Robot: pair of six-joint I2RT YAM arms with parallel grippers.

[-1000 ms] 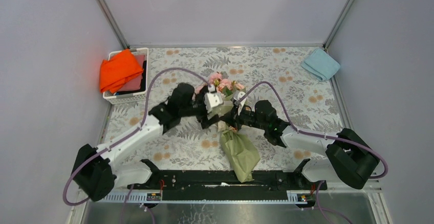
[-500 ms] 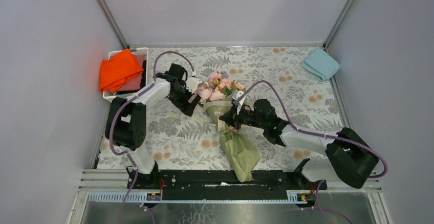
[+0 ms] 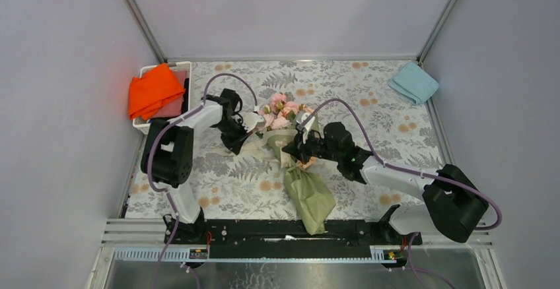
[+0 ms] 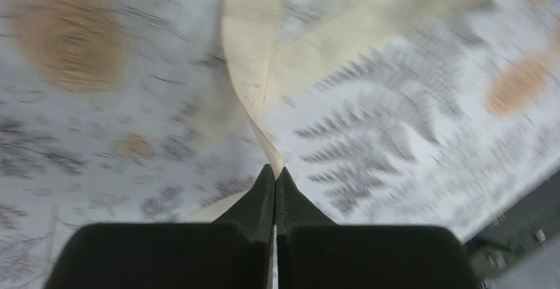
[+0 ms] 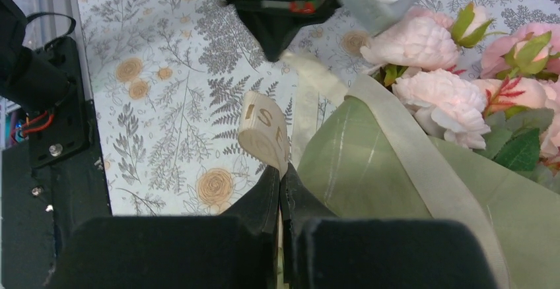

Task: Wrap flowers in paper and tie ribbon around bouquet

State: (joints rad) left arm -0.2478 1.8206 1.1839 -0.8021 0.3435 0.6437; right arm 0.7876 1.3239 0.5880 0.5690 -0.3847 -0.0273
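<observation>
- Since a second ago the left arm has drawn back off the bouquet (image 3: 305, 190) and folded up at the left of the worktop (image 3: 218, 190); its jaws, wide apart half a second ago, have come together, while the right arm has barely shifted
- Nearest, a black rail (image 3: 251, 231) runs along the worktop's near edge, and the narrow tail of the olive-green paper (image 3: 310, 200) lies with its tip over that rail
- Just beyond, at the middle of the cone, the right gripper (image 5: 279, 170) reaches in from the right with its jaws pressed fully together on the ribbon (image 5: 403, 137); a short curled end with printed letters stands up from the tips, just beside the paper
- From there the cream band runs diagonally across the green paper towards the blooms
- Left of the bouquet, the left gripper (image 4: 274, 170) has its jaws closed tight on another stretch of the ribbon; the band rises from the tips with a twist in it, over the fern-printed worktop, though that wrist view is blurred
- The flowers (image 3: 280, 113), pale pink with green leaves, spill from the far end of the cone, between the two wrists
- Farther left, a white basket (image 3: 165, 127) at the worktop's edge holds an orange cloth (image 3: 153, 90)
- In the far right corner lies a folded light blue cloth (image 3: 413, 82)
</observation>
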